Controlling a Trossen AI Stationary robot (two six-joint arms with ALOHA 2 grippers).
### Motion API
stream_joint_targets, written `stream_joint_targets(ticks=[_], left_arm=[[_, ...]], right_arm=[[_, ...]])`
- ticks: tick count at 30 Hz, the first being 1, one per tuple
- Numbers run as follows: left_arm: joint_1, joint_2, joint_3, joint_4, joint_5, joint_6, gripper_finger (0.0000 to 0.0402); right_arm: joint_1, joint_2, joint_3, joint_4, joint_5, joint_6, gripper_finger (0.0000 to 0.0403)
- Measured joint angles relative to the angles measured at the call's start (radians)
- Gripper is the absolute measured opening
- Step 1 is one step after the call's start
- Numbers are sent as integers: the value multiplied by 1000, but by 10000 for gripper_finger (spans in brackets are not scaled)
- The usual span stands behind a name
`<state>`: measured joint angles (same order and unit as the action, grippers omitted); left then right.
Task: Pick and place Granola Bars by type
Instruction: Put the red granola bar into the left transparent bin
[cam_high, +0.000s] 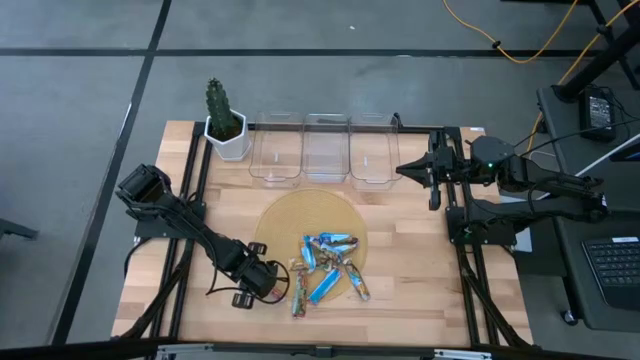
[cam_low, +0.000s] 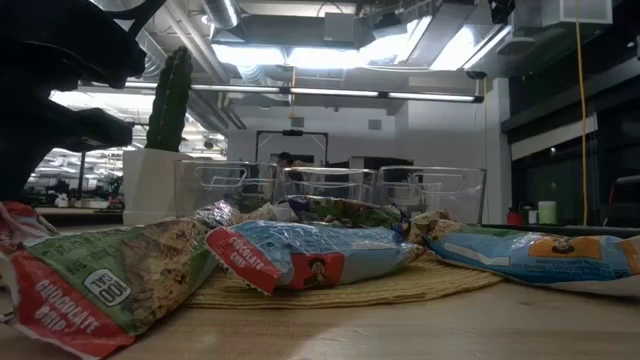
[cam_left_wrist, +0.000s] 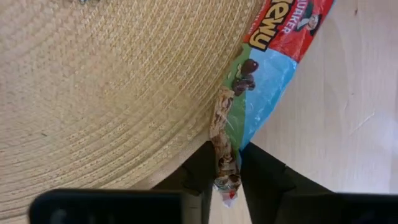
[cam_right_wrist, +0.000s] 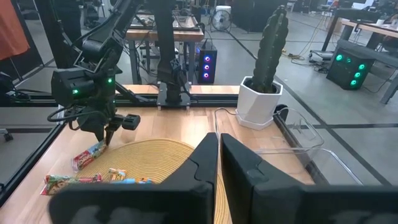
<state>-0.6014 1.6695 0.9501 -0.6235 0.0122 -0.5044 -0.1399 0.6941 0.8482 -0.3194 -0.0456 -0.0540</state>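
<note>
Inspector: Left pincer (cam_left_wrist: 227, 177) is at the counter's (cam_high: 420, 290) front-left area, just off the edge of the round woven mat (cam_high: 300, 215). Its two dark fingers (cam_left_wrist: 199, 174) are clamped on the crimped end of one granola bar (cam_left_wrist: 261, 81).

Clerk: Any legible print on that bar?

Inspector: Partly. Yellow letters ending in "EWY" on a red panel, with "QUAKER" beside them; the wrapper runs red, green and light blue. That bar lies on bare wood beside the mat's rim.

Clerk: And the remaining stock?

Inspector: The Granola Bars (cam_high: 330, 265) lie in a loose heap on the mat's front edge and the wood next to it, near the counter's front edge. In the low view, a green-and-red wrapper (cam_low: 100, 290) reads "CHOCOLATE CHIP"; other print there is too small to read.

Clerk: Right arm?

Inspector: Right pincer (cam_right_wrist: 219, 155) waits over the counter's right edge toward the back, fingers together, holding nothing.

Clerk: Fixtures?

Inspector: Three clear bins (cam_high: 325, 150) stand in a row along the back edge. A potted cactus (cam_high: 222, 120) stands at the back-left, beside them.
</note>
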Motion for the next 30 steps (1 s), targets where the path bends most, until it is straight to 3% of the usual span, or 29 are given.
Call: stream_joint_targets(ticks=[7, 13, 18, 23, 30], left_arm=[[0, -27, 12, -5, 36, -42, 8], [13, -117, 105, -151, -33, -33, 8], [65, -261, 242, -375, -240, -36, 4], [129, -398, 322, -409, -478, -65, 4], [190, -477, 328, -366, -553, -19, 4]], right_arm=[[0, 0, 0, -7, 0, 0, 23], [0, 0, 0, -9, 0, 0, 23], [0, 0, 0, -9, 0, 0, 23], [0, 0, 0, -9, 0, -1, 23], [0, 0, 0, -9, 0, 51, 23]])
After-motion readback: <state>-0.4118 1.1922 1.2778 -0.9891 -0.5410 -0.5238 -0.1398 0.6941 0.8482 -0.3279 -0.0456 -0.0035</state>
